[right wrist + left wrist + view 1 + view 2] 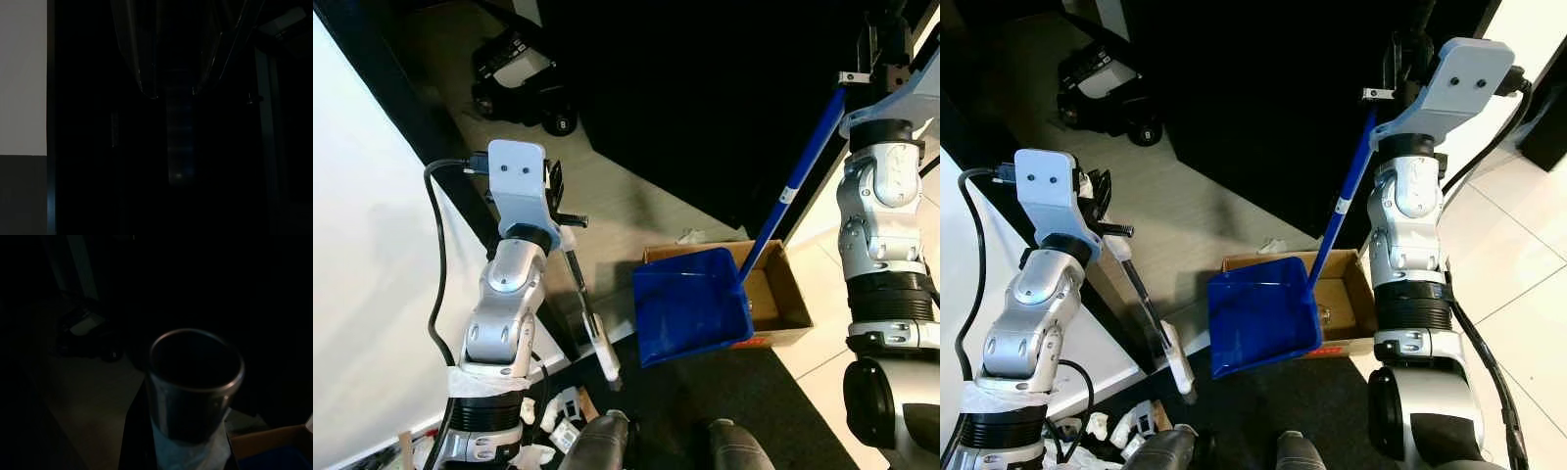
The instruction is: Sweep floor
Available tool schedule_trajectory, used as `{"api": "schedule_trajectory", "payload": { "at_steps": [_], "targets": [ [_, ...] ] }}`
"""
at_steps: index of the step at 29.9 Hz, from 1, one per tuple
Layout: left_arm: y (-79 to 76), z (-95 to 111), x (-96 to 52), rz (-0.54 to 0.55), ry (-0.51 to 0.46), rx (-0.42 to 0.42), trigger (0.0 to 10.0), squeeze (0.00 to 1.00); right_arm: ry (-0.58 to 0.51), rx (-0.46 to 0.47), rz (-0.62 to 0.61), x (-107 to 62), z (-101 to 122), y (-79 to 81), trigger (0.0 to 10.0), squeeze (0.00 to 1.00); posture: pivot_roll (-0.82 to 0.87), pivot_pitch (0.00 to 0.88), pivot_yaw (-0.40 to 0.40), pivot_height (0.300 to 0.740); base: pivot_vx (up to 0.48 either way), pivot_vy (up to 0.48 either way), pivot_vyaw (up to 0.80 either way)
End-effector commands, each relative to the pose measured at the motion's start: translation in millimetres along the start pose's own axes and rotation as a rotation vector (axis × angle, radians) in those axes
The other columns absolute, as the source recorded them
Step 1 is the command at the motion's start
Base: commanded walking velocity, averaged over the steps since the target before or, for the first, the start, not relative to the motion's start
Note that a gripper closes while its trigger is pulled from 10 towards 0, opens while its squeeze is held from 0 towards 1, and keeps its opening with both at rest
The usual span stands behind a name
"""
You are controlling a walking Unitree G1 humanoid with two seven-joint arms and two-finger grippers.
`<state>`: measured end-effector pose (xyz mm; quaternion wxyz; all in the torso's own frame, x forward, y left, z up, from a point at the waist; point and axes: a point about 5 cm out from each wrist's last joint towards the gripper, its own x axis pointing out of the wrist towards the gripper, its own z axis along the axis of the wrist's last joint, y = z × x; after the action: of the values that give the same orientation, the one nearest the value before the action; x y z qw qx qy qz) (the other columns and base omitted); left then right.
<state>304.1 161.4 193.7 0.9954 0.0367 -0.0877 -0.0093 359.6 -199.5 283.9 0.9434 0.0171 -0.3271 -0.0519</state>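
Right tool [1400, 73] pinching the blue dustpan [1263, 313] handle, tilting it over a cardboard box [1347, 304] — likely emptying; left tool [558, 196] clamps a broom [592, 318]

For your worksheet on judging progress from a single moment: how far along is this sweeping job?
Late stage, it seems. Done: sweepings appear collected, though the blue dustpan's contents aren't visible. In hand: the right gripper holds the dustpan by its long handle, over the cardboard box; the left gripper holds a long-handled broom. Left: white scraps lie by the robot's feet.
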Motion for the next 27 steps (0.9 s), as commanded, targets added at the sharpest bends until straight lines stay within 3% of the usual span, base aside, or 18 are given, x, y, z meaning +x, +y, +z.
{"api": "schedule_trajectory", "payload": {
  "at_steps": [1, 22, 27],
  "targets": [
    [0.0, 7.4, -2.1, 0.007, -0.033, -0.019, 10.0, 0.00, -0.036, 0.021, -0.004, 1.2, 8.4, 1.3, 10.0, 0.00, 0.05, 0.081, 0.031, 0.740, 0.000, 0.000, 0.00],
    [1.7, 9.5, -2.4, 0.018, -0.048, -0.036, 10.0, 0.00, -0.020, 0.026, 0.000, 0.2, 7.1, 3.6, 10.0, 0.00, 0.05, 0.089, 0.028, 0.740, 0.000, 0.000, 0.00],
    [1.6, 9.5, -2.6, 0.018, -0.047, -0.035, 10.0, 0.00, -0.017, 0.025, 0.000, -0.3, 6.9, 3.8, 10.0, 0.00, 0.05, 0.089, 0.028, 0.740, -0.247, 0.000, 0.00]
  ]
}}
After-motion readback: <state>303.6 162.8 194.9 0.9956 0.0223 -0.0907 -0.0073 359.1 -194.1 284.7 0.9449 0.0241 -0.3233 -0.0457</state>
